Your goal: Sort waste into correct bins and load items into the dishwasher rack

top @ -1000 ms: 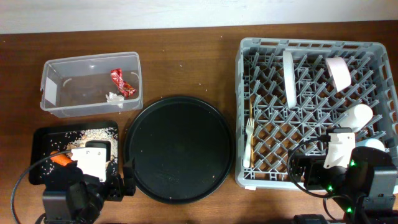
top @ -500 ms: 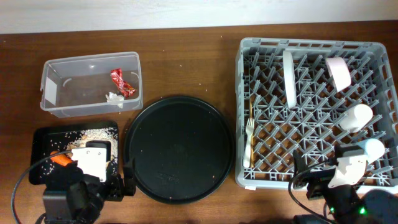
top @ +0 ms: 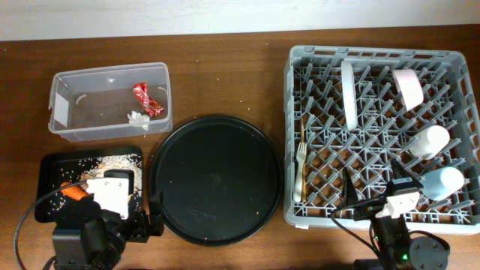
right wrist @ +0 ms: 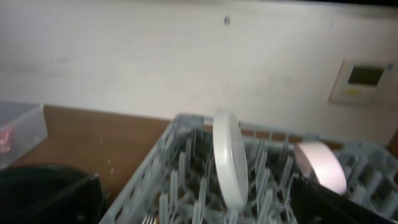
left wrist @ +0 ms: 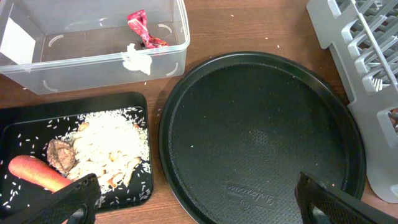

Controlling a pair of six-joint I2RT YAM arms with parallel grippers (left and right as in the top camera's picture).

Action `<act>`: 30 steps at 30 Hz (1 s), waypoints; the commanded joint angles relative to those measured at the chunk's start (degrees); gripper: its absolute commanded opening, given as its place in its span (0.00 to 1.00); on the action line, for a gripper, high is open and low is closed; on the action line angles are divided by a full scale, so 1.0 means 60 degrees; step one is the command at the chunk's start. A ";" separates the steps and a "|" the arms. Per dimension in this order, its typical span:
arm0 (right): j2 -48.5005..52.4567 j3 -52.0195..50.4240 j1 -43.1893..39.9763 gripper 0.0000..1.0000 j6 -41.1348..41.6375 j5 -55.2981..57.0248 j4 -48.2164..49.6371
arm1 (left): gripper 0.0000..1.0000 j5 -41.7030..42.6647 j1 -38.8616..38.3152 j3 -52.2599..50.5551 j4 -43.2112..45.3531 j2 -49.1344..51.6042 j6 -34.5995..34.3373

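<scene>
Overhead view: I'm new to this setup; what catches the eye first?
The grey dishwasher rack fills the right side, a white plate standing upright among its pegs. A round black tray sits centre, and a red crumpled wrapper lies in the clear tub at upper left.

wooden table (top: 225,75), four things on it
clear tub (top: 105,70) upper left, black tray (top: 45,166) lower left, round tray (top: 217,180) centre, grey rack (top: 289,135) right

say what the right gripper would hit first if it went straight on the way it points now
Probably the white plate standing upright in the dishwasher rack, dead ahead of the right gripper; depth is unclear.
</scene>
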 commanded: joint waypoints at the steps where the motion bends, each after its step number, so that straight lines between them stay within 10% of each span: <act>1: -0.0117 -0.0707 -0.0047 0.98 -0.0062 0.0124 0.1002 | 0.99 -0.0004 0.0033 -0.0047 0.0022 -0.0036 0.0182; 10: -0.0120 -0.3180 -0.0047 0.98 -0.0055 0.0954 0.5122 | 0.99 0.0000 0.0033 -0.0047 0.0022 -0.0036 0.0182; 30: -0.0120 -0.3191 -0.0047 0.98 -0.0058 0.1880 0.2251 | 0.99 0.0000 0.0033 -0.0047 0.0022 -0.0036 0.0182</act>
